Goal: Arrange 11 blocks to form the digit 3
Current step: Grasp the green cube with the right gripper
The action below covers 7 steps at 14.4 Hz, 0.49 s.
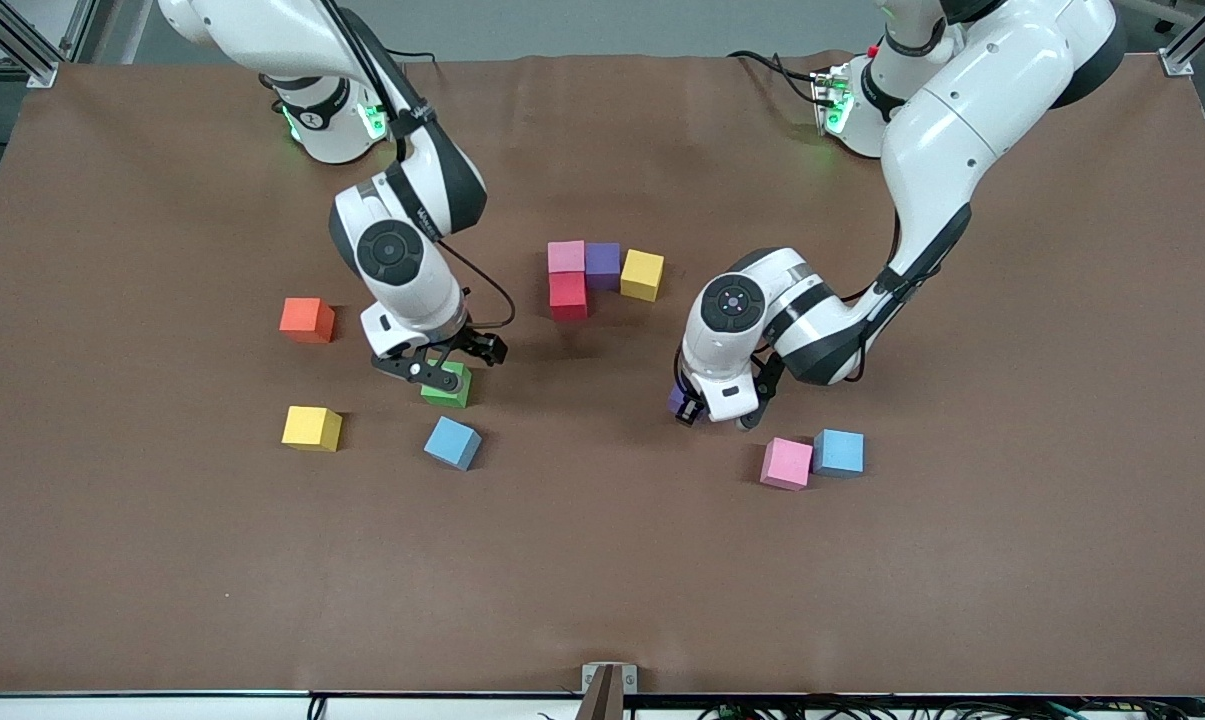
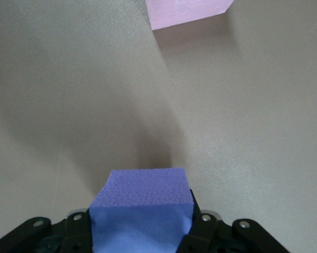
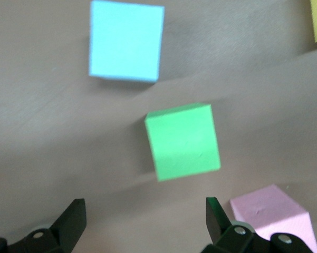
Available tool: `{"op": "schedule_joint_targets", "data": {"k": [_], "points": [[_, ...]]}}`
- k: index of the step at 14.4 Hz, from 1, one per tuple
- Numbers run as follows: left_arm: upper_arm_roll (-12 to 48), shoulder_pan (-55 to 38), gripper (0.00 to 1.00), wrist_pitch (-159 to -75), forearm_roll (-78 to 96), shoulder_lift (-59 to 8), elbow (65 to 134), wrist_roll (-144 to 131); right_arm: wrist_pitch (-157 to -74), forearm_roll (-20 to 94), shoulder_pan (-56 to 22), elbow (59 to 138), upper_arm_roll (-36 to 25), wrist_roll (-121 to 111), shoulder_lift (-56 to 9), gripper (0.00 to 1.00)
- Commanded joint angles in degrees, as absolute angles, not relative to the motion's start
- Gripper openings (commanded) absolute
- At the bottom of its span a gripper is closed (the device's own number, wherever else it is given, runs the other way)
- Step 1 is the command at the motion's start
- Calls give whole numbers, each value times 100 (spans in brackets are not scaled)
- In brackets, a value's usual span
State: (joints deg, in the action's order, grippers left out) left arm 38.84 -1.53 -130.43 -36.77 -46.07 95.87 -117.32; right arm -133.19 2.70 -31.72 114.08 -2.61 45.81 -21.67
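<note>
On the brown matte surface (image 1: 602, 580) a small cluster sits near the middle: a pink foam cube (image 1: 565, 256) touching a purple foam cube (image 1: 603, 264) beside it, a red foam cube (image 1: 568, 296) touching the pink one on the side nearer the front camera, and a yellow foam cube (image 1: 642, 274) just beside the purple one, toward the left arm's end.

The left gripper (image 1: 690, 409) is closed on a second purple foam cube (image 2: 142, 208), held a little above the surface, over bare surface near a second pink foam cube (image 1: 786, 463) and a light blue foam cube (image 1: 839, 452), which touch each other.

The right gripper (image 1: 440, 366), fingers spread wide and holding nothing, hangs well above the surface near a green foam cube (image 3: 183, 140). A pink cube (image 3: 271, 213) shows at the edge of the right wrist view. Nearer the front camera than the green cube lies another light blue foam cube (image 1: 453, 442), turned at an angle. Toward the right arm's end rest a second yellow foam cube (image 1: 312, 428) and, farther from the camera, an orange foam cube (image 1: 307, 320), well apart from the cluster.
</note>
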Motion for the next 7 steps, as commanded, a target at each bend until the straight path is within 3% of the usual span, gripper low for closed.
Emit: {"op": "schedule_joint_targets", "data": {"k": [1,7], "points": [[3911,-149,32,-12955,-3797,-4456,9615,-11874,-13543,193,-2743,11513,-158,4229,-2258,100],[3920,-132,32,-12955,-3753,-4447,9536,-11865,-14088,193,-2566,11522,-149,4096,-2610,100]]}}
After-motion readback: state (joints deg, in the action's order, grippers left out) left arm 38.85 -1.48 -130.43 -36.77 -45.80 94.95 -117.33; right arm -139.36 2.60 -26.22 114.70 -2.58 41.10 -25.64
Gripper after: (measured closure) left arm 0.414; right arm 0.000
